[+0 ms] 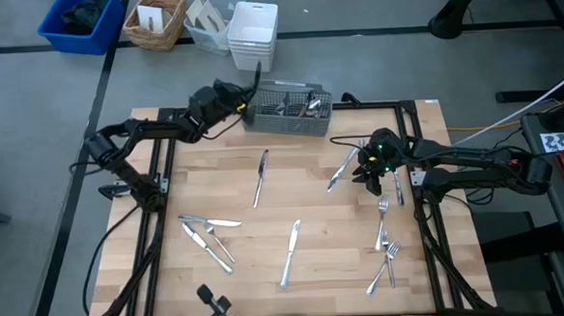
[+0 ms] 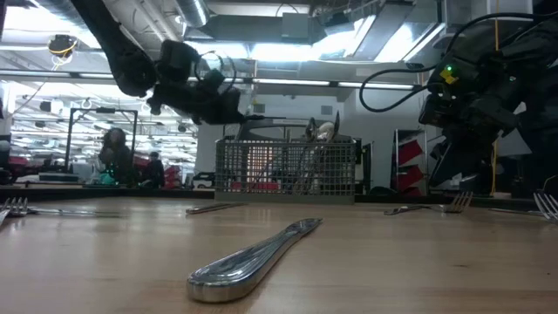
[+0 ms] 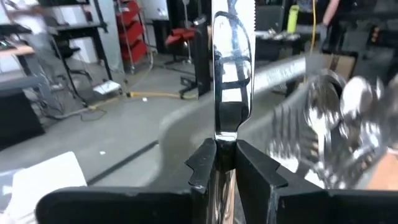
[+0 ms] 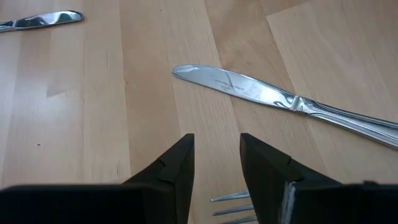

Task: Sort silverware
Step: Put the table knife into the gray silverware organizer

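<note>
My left gripper [image 1: 247, 100] is at the far edge of the table, by the left end of the grey wire-mesh caddy [image 1: 289, 110], shut on a table knife [image 3: 232, 74]. The caddy holds forks and spoons [image 3: 339, 124]. My right gripper [image 4: 217, 168] hovers open over the right side of the table. It is above a knife [image 4: 261, 90] lying flat and the tines of a fork [image 4: 233, 202]. More silverware lies flat on the wood: a knife [image 1: 261, 176], a cluster of knives [image 1: 207, 235], another knife [image 1: 291, 252] and forks [image 1: 386, 242]. My left gripper pinches the knife between its two fingers where the blade narrows toward the handle [image 3: 226, 140]. The blade stands out past the fingertips, in line with them. The handle is hidden behind the fingers. The knife is lifted clear of the table, next to the caddy.
The black frame rail [image 1: 395, 104] runs round the wooden table top. Beyond the far edge stand stacked white bins [image 1: 253, 34], a wicker basket [image 1: 155, 19] and a blue crate [image 1: 81, 21]. In the low view a knife [image 2: 253, 257] lies in the foreground.
</note>
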Controlling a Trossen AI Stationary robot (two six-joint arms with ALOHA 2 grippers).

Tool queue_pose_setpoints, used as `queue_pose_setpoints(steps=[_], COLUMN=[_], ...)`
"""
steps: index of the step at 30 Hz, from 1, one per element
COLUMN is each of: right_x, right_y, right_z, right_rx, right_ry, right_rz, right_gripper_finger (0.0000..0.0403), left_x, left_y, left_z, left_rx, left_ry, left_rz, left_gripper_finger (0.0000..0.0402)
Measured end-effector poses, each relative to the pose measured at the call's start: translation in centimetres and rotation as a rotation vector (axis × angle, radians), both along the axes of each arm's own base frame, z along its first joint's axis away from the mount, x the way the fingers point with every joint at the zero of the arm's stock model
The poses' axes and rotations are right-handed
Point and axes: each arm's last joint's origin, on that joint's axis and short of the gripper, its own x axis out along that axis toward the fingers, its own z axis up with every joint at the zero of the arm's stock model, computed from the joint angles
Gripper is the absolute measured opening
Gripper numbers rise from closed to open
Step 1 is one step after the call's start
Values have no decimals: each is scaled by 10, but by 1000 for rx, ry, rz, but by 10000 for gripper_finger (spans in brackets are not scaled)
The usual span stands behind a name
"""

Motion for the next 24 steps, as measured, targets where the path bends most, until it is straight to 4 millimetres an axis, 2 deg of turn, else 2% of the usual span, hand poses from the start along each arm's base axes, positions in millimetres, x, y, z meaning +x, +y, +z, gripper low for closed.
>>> queue_pose_setpoints(steps=[7, 12, 18, 21, 24], right_x=[0, 0, 0, 0, 0], right_y=[0, 0, 0, 0, 0], right_z=[0, 0, 0, 0, 0], right_rx=[0, 0, 0, 0, 0], right_ry=[0, 0, 0, 0, 0], right_rz=[0, 0, 0, 0, 0], right_gripper_finger=[131, 131, 131, 131, 131], left_x=[11, 13, 12, 12, 11], left_y=[-5, -9, -9, -10, -11], left_z=[-19, -27, -30, -29, -26], left_rx=[-44, -70, -130, -154, -177], left_ry=[52, 130, 140, 117, 98], left_rz=[-33, -50, -36, -30, -29], left_gripper_finger=[43, 43, 44, 63, 98])
